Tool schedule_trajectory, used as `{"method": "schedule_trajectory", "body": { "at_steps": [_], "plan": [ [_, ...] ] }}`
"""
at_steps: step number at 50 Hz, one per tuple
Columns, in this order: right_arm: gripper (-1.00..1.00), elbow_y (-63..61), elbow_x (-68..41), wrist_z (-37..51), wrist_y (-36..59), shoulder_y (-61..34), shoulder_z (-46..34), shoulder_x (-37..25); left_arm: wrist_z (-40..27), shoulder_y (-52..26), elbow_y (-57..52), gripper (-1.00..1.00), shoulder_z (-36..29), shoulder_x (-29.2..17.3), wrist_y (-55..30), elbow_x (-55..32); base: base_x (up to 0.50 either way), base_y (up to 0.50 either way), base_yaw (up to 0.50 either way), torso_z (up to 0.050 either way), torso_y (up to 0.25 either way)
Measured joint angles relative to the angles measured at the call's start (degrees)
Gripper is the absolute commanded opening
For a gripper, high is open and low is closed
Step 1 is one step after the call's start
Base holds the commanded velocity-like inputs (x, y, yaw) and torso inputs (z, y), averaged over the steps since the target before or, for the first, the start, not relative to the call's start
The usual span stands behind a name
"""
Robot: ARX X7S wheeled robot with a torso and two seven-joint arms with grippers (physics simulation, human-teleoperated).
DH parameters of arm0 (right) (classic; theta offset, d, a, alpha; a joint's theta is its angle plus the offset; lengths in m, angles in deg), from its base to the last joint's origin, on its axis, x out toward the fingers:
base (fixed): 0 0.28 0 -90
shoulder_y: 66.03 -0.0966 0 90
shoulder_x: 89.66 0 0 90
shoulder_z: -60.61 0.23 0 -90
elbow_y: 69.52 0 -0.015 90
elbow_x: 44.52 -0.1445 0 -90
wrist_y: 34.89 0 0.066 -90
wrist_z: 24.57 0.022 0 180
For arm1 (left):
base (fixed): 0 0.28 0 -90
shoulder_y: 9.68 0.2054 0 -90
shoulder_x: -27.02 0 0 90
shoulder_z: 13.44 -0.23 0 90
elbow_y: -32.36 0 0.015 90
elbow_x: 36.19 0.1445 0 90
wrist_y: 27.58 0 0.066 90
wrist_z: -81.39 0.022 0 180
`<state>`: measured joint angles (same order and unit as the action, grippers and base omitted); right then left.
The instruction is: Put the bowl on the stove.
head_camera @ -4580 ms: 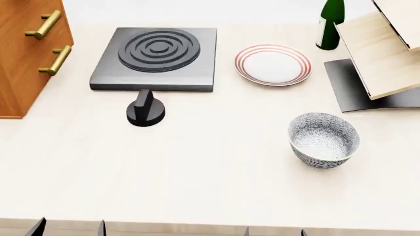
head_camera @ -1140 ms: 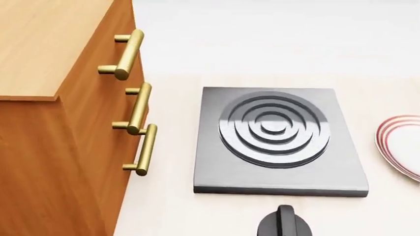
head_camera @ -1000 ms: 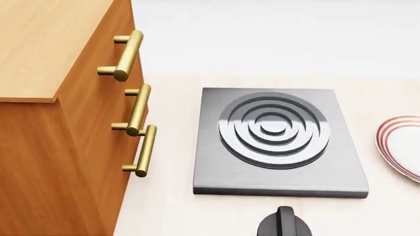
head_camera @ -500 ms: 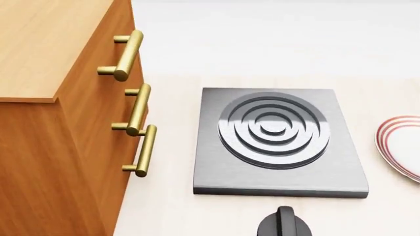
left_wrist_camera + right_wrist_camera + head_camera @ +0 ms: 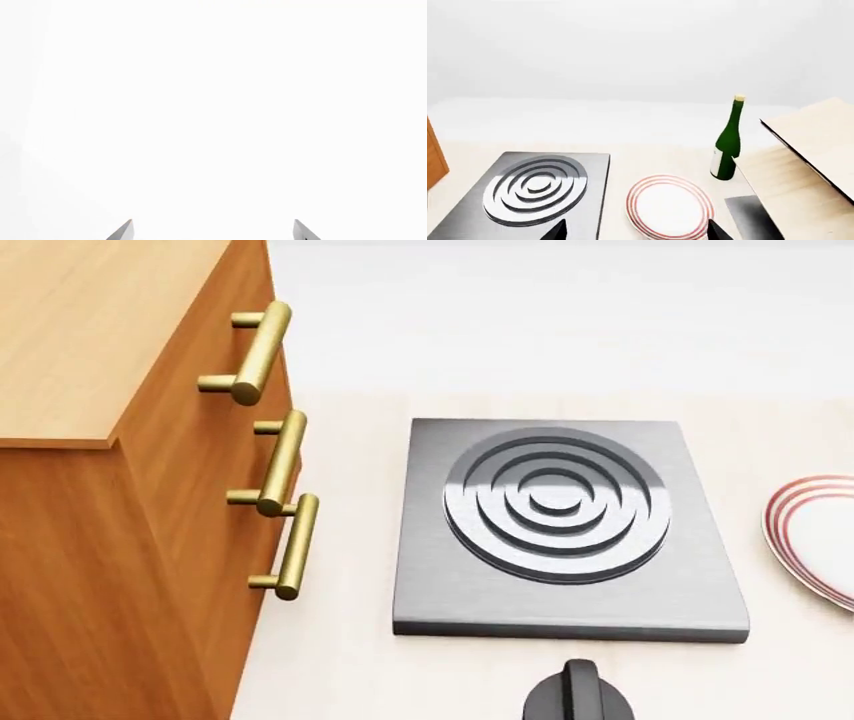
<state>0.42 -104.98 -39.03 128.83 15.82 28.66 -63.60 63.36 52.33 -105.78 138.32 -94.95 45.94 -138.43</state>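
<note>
The bowl is out of view in every current frame. The stove (image 5: pixel 561 530), a square dark-grey slab with raised concentric rings, lies on the pale counter in the middle of the head view. The right wrist view also shows the stove (image 5: pixel 534 192), ahead of that gripper and to one side. My right gripper (image 5: pixel 637 232) is open, with only its two dark fingertips (image 5: pixel 557 231) showing and nothing between them. My left gripper (image 5: pixel 213 232) is open too, its grey fingertips (image 5: pixel 125 231) wide apart against a blank white background. Neither gripper appears in the head view.
A wooden cabinet (image 5: pixel 120 490) with brass handles stands left of the stove. A small black knob (image 5: pixel 577 698) sits at the stove's near edge. The red-ringed plate (image 5: pixel 670 205) lies to its right, with a green bottle (image 5: pixel 728 142) and a slanted wooden board (image 5: pixel 807 165) beyond.
Since the oldest frame the head view has swung left and closer to the stove and cabinet, and the bowl has left the view. Nothing visibly changed over the last second.
</note>
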Motion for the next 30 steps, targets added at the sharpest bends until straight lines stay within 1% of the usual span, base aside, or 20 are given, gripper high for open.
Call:
{"method": "schedule_trajectory", "body": {
  "at_steps": [5,15,30],
  "plan": [
    [1.00,0.6,1.6,-1.5,2.9,3.3,0.7,-1.4,0.1,0.1,0.0,1.00,0.0,0.1,-0.1,0.2,0.00,0.00,0.00,0.000,0.000],
    [1.00,0.7,4.6,-3.8,5.8,9.2,1.6,-2.1,0.2,0.3,0.1,1.00,-0.1,0.2,-0.2,0.4,0.00,0.00,0.00,0.000,0.000],
    [1.00,0.6,7.7,-4.8,6.6,14.8,2.0,-0.4,0.5,0.6,0.3,1.00,0.0,0.5,-0.4,0.7,0.00,0.00,0.00,0.000,0.000]
  ]
}}
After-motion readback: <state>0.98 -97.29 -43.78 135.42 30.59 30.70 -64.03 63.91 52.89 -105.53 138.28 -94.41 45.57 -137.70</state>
